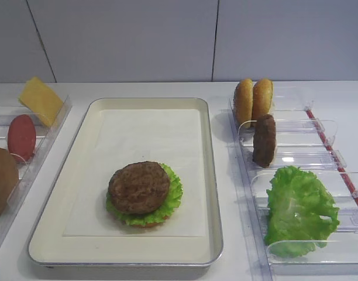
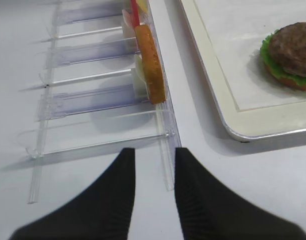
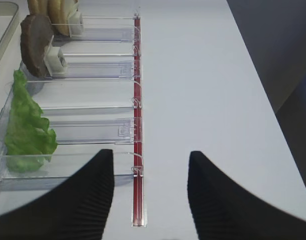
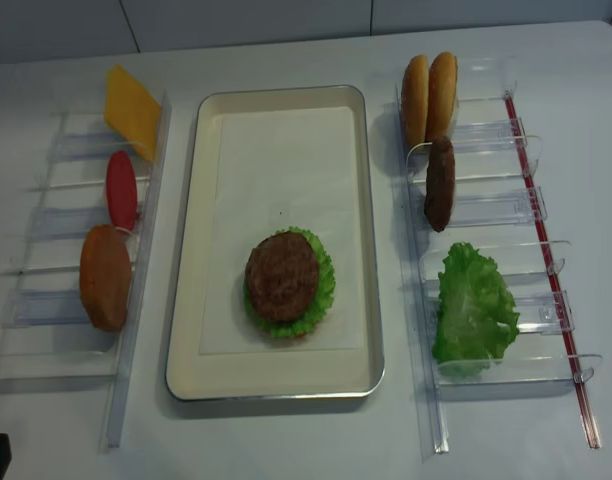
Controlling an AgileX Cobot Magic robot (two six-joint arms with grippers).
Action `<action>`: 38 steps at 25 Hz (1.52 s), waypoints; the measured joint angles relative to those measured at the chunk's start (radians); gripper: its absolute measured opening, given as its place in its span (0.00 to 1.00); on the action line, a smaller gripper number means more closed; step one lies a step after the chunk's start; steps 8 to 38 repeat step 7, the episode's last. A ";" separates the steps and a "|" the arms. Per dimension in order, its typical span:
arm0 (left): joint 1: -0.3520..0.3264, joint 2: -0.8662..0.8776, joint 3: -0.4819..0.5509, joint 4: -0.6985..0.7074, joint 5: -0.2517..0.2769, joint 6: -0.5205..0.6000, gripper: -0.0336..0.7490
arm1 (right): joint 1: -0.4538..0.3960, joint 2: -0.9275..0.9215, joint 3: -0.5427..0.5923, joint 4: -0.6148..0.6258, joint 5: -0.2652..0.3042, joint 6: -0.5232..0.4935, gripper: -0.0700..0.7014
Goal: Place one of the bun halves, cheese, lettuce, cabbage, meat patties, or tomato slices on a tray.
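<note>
Silver metal tray [image 1: 211,175] at table centre, cream paper liner inside; on the liner a stack of bun base, lettuce leaf [image 1: 170,202] and meat patty [image 1: 138,187], patty uppermost, bun base showing only as a thin edge. Right gripper [image 3: 150,192] short of the near end of the right-hand clear plastic holder [image 3: 93,131], jaws half open, nothing between them; stack well apart to its left and outside the wrist view. Left gripper [image 2: 154,187] short of the near end of the left-hand clear holder [image 2: 98,145], fingers parted by a narrow gap, nothing gripped; tray corner near, to its right. Right holder, far to near: two bun halves [image 1: 252,100] upright side by side, second meat patty [image 1: 264,140] upright on edge, loose lettuce leaf [image 1: 299,211] leaning in the nearest slots. Left holder: cheese slice [image 1: 41,100] tilted at the far end, tomato slice [image 1: 21,137] upright, then a brown bun half [image 4: 105,277], cut off at the frame edge in the first high view. Only a dark tip of the left gripper visible in the overhead views.
</note>
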 joint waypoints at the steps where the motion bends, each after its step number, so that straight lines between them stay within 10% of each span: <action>1: 0.000 0.000 0.000 0.000 0.000 0.000 0.28 | 0.000 0.000 0.000 0.000 0.000 0.000 0.54; 38: 0.000 0.000 0.000 0.000 0.000 0.000 0.28 | 0.000 0.000 0.000 0.000 0.000 0.000 0.54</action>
